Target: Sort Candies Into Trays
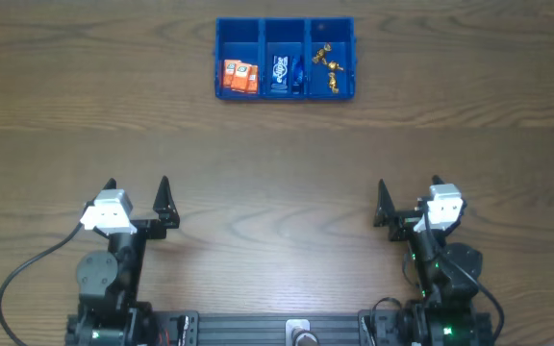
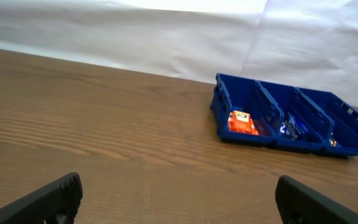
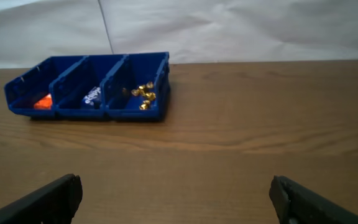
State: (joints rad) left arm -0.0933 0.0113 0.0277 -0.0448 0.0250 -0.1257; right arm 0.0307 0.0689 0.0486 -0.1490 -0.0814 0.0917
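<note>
A blue tray (image 1: 285,23) with three compartments stands at the far middle of the wooden table. Orange candies (image 1: 239,78) lie in its left compartment, blue wrapped candies (image 1: 284,71) in the middle one, and small gold candies (image 1: 327,65) in the right one. The tray (image 2: 253,93) and orange candies (image 2: 242,122) show ahead in the left wrist view; the tray (image 3: 143,61) and gold candies (image 3: 144,96) in the right wrist view. My left gripper (image 1: 138,185) stands open near the front left, nothing between its fingers. My right gripper (image 1: 408,187) stands open near the front right, also holding nothing.
Bare wood table (image 1: 277,173) lies between the grippers and the tray. A white backdrop (image 2: 166,31) rises behind the table's far edge.
</note>
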